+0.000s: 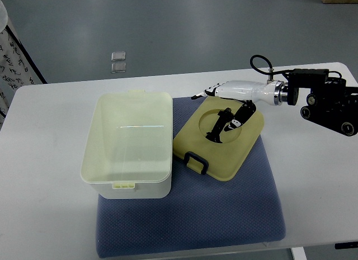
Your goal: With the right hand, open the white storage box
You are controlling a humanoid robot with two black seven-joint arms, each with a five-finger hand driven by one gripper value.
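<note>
The white storage box [130,143] stands open on a blue mat [224,215], its inside bare. Its pale yellow lid [229,151] is off and lies tilted on the mat to the right of the box, leaning toward the box, with a dark latch handle [196,160] at its near corner. My right hand [230,109] reaches in from the right and moves above the lid's round recess. Its black thumb reaches down over the lid's top while the white fingers [208,93] stretch past the lid's far edge. The left arm is out of view.
The blue mat lies on a white table [39,176]. The right arm's black wrist unit [327,100] hangs over the table's right side. Two small clear squares [118,61] lie on the grey floor beyond the table. A patterned cloth [14,64] shows at the left edge.
</note>
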